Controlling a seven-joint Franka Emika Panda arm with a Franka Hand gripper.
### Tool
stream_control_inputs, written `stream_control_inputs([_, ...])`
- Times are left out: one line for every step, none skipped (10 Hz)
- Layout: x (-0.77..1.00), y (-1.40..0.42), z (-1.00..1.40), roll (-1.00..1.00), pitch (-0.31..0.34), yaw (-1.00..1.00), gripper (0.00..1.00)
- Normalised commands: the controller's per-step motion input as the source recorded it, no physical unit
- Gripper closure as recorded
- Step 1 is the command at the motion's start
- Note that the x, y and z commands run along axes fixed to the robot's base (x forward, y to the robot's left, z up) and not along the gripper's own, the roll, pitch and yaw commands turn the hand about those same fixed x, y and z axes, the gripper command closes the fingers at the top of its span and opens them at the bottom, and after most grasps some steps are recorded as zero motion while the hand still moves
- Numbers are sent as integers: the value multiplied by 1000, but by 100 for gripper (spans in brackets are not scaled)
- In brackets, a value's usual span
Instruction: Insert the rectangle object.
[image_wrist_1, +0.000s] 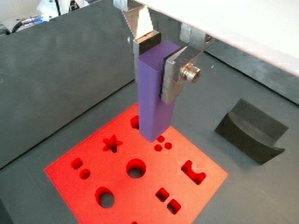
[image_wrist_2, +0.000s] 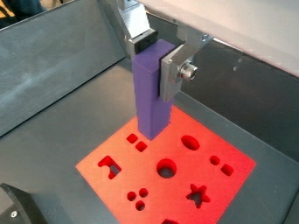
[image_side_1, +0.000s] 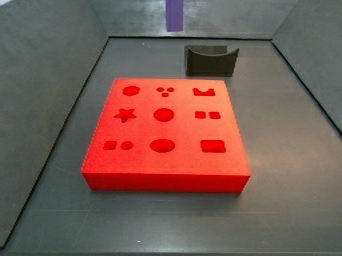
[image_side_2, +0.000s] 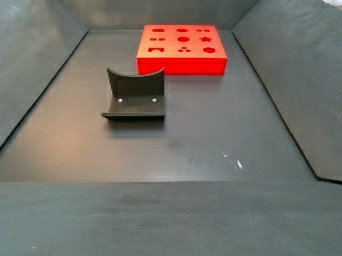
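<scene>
- My claw (image_wrist_1: 156, 52) is clamped on the rectangle object (image_wrist_1: 156, 92), fingers (image_wrist_2: 176, 63) pressing its upper end.
- The purple bar hangs upright in the air over the red block (image_wrist_1: 135, 166), its lower end above the block's cut-out holes.
- The dark curved holder (image_side_2: 134, 96) sits apart on the worktop (image_side_2: 201, 140).

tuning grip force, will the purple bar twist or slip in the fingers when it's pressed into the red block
The purple bar looks rigid with flat faces, so the gripper probably resists twisting. It hangs well below the fingers, so side contact with the red block could lever it. Its smooth surface might slip.
</scene>
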Motion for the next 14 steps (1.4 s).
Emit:
stream_control_inputs([331, -694, -571, 19, -173, 0, 100])
stream_control_inputs([411, -860, -626, 36, -163, -80, 100])
stream_control_inputs([486, -849, -594, 20, -161, -91, 100])
stream_control_inputs([489, -771, -640, 0, -227, -109, 100])
stream_control_inputs([483, -794, -729, 27, -219, -117, 100])
stream_control_inputs([489, -783, -666, 116, -164, -189, 100])
stream_control_inputs([377, -614, -486, 230, -83, -406, 100])
stream_control_inputs([77, -171, -291, 346, 0, -671, 100])
stream_control_inputs([0, -57, -163, 293, 0, -826, 100])
stream_control_inputs([0, -29, -123, 259, -19, -903, 100])
stream_control_inputs([11, -37, -77, 227, -46, -929, 100])
stream_control_inputs([0, -11, -89, 231, -23, -931, 100])
stream_control_inputs([0, -20, -83, 246, 0, -854, 100])
stream_control_inputs([0, -14, -117, 266, 0, -826, 100])
